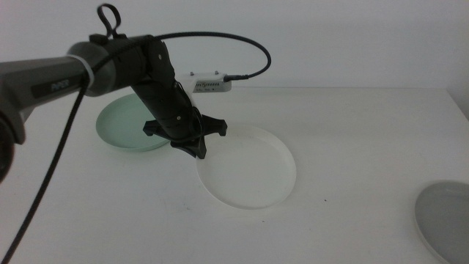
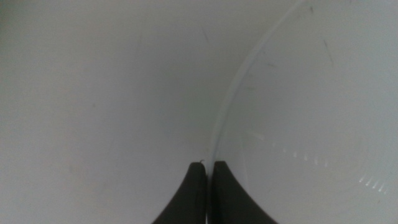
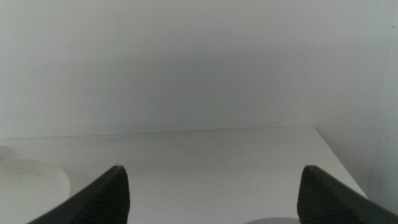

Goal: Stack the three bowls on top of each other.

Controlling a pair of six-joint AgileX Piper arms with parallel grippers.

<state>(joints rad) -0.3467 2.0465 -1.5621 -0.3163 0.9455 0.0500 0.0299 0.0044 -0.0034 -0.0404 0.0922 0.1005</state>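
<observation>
— Where did the three bowls sit, and was anything in them?

— The white bowl [image 1: 249,170] was held just above the middle of the counter [image 1: 352,125], with nothing inside. The mint green bowl [image 1: 121,123] lay behind and to its left, close by but apart, partly hidden by the arm. The grey bowl [image 1: 447,218] sat well apart at the counter's near right corner, cut off by the picture's edge.

— And the grippers?

— The left gripper [image 1: 196,149] was down at the white bowl's left rim, its jaws pressed narrowly together on that thin rim [image 2: 217,140]. The right gripper [image 3: 211,193] waited out of the middle view, jaws spread wide and holding nothing.

— Room to move?

— Bare counter lay open between the white and grey bowls. A small white box [image 1: 211,83] with a black cable [image 1: 249,45] was mounted on the left arm's wrist, in front of a plain pale wall.
</observation>
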